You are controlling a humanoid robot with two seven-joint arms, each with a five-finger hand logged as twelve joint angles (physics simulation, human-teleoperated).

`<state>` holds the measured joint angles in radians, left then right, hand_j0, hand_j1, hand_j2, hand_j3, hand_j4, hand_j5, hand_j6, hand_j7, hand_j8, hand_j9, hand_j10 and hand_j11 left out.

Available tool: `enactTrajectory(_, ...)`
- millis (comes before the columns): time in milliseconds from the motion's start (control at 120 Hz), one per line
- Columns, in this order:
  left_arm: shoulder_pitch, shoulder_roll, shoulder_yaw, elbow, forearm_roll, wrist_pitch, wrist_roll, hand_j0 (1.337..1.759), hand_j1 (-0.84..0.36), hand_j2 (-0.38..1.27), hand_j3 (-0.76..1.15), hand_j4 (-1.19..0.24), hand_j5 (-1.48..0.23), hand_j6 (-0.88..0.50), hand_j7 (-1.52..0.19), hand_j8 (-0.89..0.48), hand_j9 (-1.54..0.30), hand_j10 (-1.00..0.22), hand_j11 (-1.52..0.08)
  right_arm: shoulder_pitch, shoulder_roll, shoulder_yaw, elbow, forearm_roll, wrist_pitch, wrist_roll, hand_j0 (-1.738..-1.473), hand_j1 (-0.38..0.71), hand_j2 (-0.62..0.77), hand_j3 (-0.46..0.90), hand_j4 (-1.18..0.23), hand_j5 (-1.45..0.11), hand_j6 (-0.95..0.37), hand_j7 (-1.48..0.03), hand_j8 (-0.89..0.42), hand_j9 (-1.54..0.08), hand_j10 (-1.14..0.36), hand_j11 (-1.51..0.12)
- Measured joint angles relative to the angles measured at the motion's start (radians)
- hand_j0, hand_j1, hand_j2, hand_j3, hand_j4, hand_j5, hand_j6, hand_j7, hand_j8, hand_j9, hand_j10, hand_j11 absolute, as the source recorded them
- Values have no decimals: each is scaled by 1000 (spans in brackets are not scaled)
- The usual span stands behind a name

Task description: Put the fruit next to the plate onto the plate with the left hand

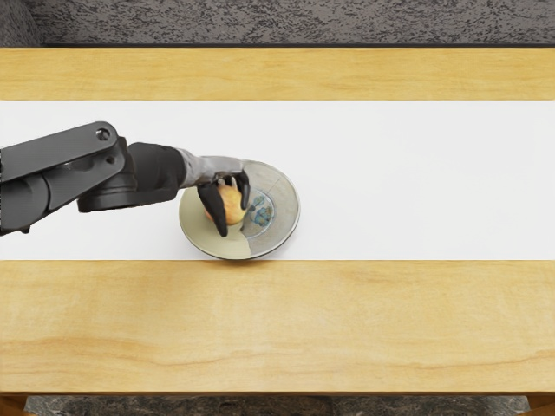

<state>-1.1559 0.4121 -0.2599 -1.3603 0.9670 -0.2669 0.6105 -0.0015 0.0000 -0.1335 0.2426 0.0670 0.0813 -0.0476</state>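
Observation:
A round orange-yellow fruit [231, 204] sits over the left part of the grey plate [282, 217], which has a coloured pattern at its centre. My left hand [225, 201] reaches in from the left edge, its dark fingers [217, 218] curled around the fruit. Whether the fruit rests on the plate or hangs just above it is not visible. The right arm does not show.
The plate lies on a white runner [416, 182] that crosses a wooden table [277, 329] from side to side. A dark stone wall [277, 22] runs behind the table's far edge.

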Motion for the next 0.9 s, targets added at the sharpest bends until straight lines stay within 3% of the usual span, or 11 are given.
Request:
enactTrajectory(42, 2, -1, 5, 0, 21, 2, 0, 1645, -234, 337, 0, -807, -1126, -212, -1134, -204, -1116, -434, -1146, 0, 0, 0, 0, 0, 0, 0, -1658, -334, -3, 0, -13, -16, -12, -16, -12, -16, -13, -16)
enactTrajectory(133, -2, 1, 10, 1, 48, 10, 0, 1650, -102, 227, 0, -702, -805, -188, -809, -192, -798, -379, -820, 0, 0, 0, 0, 0, 0, 0, -1658, -333, -3, 0, -13, -17, -13, -17, -13, -17, -13, -17)
enactTrajectory(250, -6, 2, 8, 0, 56, 14, 0, 1653, 78, 131, 0, -482, -473, -86, -479, -94, -470, -231, -480, 0, 0, 0, 0, 0, 0, 0, -1658, -333, -3, 0, -13, -17, -13, -17, -13, -17, -13, -17)
enactTrajectory(367, -17, 4, 5, -2, 55, 15, 0, 1655, 194, 75, 0, -275, -270, -52, -273, -56, -268, -134, -274, 0, 0, 0, 0, 0, 0, 0, -1658, -333, -3, 0, -13, -17, -13, -17, -13, -17, -13, -17)
enactTrajectory(492, -28, 14, 3, -7, 3, 14, 0, 1657, 265, 41, 0, -150, -147, -30, -148, -32, -146, -73, -149, 0, 0, 0, 0, 0, 0, 0, -1658, -333, -3, 0, -13, -17, -13, -17, -13, -17, -13, -17)
enactTrajectory(558, -28, 79, -22, -12, -57, 2, 0, 1657, 289, 30, 0, -109, -106, -23, -107, -24, -105, -54, -107, 0, 0, 0, 0, 0, 0, 0, -1658, -333, -3, 0, -13, -17, -13, -17, -13, -17, -13, -17)
enactTrajectory(758, -3, 185, -212, -19, -378, -244, 0, 1658, 327, 12, 0, -43, -40, -10, -40, -11, -40, -21, -40, 0, 0, 0, 0, 0, 0, 0, -1658, -333, -3, 0, -13, -17, -13, -17, -13, -17, -13, -17)
enactTrajectory(900, 16, 273, -297, -17, -579, -318, 0, 1658, 338, 6, 0, -22, -20, -7, -20, -7, -20, -11, -20, 0, 0, 0, 0, 0, 0, 0, -1658, -334, -3, 0, -13, -17, -13, -17, -13, -17, -13, -17)
